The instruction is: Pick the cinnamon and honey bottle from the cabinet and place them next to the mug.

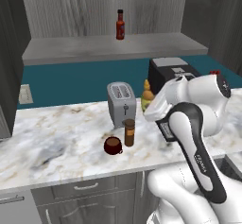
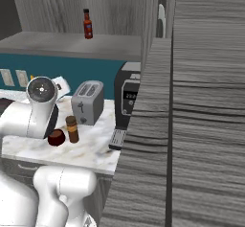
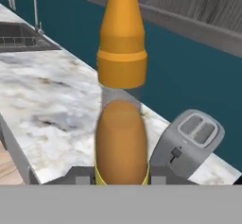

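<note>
The amber-yellow honey bottle with orange cone cap (image 3: 121,124) shows a yellow label band at its base. The brown cylindrical cinnamon jar (image 1: 129,132) carries a lighter tan label band, and the squat dark red-brown mug (image 1: 113,145) sits on the white marble worktop veined in grey and tan (image 1: 56,142). The grey wood-grain cabinet shelf (image 1: 94,48) bears a slim red bottle with black cap (image 1: 120,25). A silver-grey toaster (image 1: 121,103) stands before a teal backsplash wall (image 1: 71,83).
</note>
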Robot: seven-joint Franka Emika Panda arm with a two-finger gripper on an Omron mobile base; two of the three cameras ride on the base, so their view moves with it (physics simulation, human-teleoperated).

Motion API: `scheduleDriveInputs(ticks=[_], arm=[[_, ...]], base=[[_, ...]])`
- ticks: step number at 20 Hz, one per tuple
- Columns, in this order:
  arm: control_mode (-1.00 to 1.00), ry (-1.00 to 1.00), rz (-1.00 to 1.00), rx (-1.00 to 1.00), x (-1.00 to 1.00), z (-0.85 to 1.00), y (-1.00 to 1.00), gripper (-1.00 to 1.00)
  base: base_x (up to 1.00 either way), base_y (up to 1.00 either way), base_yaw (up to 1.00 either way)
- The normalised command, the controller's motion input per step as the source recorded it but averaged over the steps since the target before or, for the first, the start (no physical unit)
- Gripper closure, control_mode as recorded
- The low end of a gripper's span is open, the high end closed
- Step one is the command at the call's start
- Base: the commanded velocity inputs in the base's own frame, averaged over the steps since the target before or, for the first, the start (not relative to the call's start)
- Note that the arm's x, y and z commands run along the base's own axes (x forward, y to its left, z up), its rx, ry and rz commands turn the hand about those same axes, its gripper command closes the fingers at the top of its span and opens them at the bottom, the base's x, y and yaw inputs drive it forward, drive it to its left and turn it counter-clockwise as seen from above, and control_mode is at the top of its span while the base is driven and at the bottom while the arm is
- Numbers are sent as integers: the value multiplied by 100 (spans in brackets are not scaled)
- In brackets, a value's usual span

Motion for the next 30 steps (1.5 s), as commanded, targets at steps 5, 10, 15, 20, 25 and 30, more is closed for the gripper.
scheduleDriveInputs(ticks=[5, 10, 15, 20, 25, 30], arm=[[-100, 7, 3, 0, 0, -95, -13, 100], [-100, 14, 1, 0, 0, -82, -26, 100], [-100, 7, 0, 13, 0, -36, -41, 100], [-100, 1, 0, 19, 0, -31, -36, 100], [-100, 0, 0, 20, 0, -33, -22, 100], [-100, -1, 0, 17, 0, -30, -5, 100]], base=[[0, 0, 0], [0, 0, 0], [0, 0, 0], [0, 0, 0], [0, 0, 0], [0, 0, 0]])
